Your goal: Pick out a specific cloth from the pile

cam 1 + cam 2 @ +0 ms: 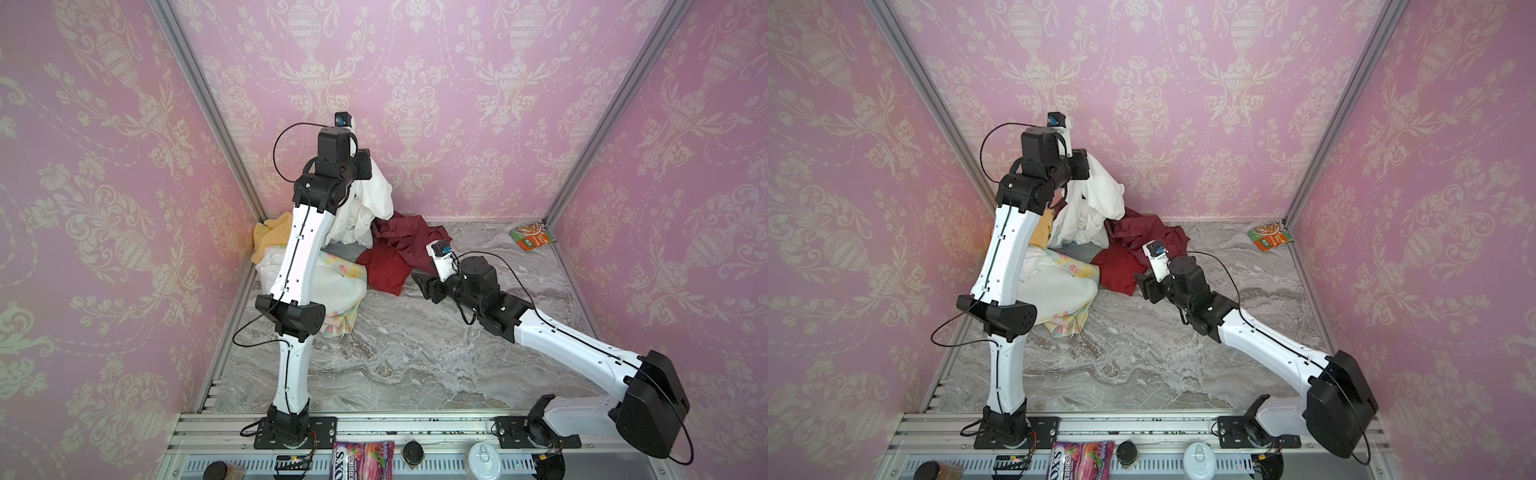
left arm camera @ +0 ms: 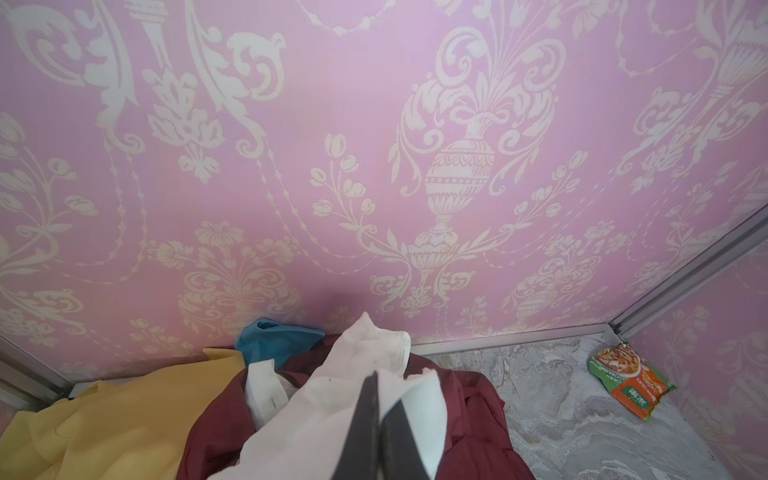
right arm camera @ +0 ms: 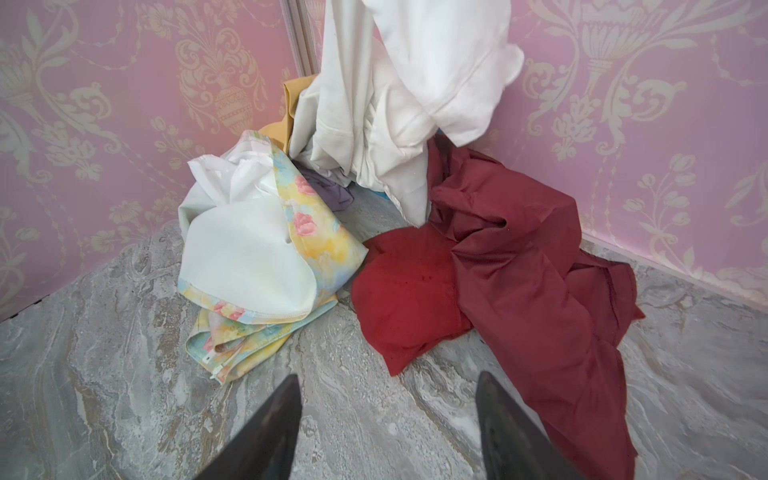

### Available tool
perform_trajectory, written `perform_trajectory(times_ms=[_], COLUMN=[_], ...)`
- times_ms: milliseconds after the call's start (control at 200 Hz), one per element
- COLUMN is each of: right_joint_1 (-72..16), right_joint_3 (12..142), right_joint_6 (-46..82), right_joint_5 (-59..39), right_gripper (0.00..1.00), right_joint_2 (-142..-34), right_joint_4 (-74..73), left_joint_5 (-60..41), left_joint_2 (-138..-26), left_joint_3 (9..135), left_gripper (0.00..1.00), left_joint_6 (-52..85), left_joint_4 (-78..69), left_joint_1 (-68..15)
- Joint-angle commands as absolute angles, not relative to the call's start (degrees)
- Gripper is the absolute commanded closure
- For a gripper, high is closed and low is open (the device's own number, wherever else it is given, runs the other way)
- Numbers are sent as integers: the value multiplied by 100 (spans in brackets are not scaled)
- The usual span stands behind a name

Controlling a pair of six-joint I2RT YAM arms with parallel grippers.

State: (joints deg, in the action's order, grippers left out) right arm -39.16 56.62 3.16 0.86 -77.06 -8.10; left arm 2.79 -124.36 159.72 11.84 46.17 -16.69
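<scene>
White shirt-like cloth [image 1: 374,195] hung clamped in the left gripper [image 2: 380,399], right gripper [image 3: 388,376] gaping empty; next, probably, lift it off the mixed-colour pile [image 1: 399,245].

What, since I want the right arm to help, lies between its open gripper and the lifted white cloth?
The red cloth lies on the table directly between the right gripper and the white cloth, which the left gripper holds up; the maroon cloth sits beside it. Above them, nothing visible blocks.
</scene>
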Motion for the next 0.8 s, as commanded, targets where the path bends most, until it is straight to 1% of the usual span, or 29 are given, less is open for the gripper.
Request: perform_trajectory(times_ms=[0,120,215,440,505,625,796], right_joint_1=[-3956,-3960,-3962,-3962,-3967,-4025,-4046], right_joint_3=[6210,6671,7039,7319,7328,7398,7840], right_joint_6=[277,248,251,610,873,973,1110], right_joint_5=[-172,-324,-300,-498,-384,-203,-82], right_gripper=[32,30,26,11,6,0,0], right_joint_2=[-8031,-8488,-8848,-9767,-10035,-10509,-11371], right_joint_4=[-1071,-1221,-1465,-2219,-2570,-3150,-3756], left_joint_5=[-94,-136,-197,-152,-63,20,8], left_joint_2=[-12239,-12005,-11830,-11407,-11315,-11220,-11180], left_joint_3=[16134,16133,16127,15907,15798,15642,15557], left_gripper=[100,100,100,100,100,100,100], left_joint_6=[1472,1508,1511,1355,1271,1204,1153], left_joint_4=[4471,4285,4258,4289,4285,4350,4357], left_joint_1=[-1725,-1830,-1907,-2126,-2225,-2361,-2593])
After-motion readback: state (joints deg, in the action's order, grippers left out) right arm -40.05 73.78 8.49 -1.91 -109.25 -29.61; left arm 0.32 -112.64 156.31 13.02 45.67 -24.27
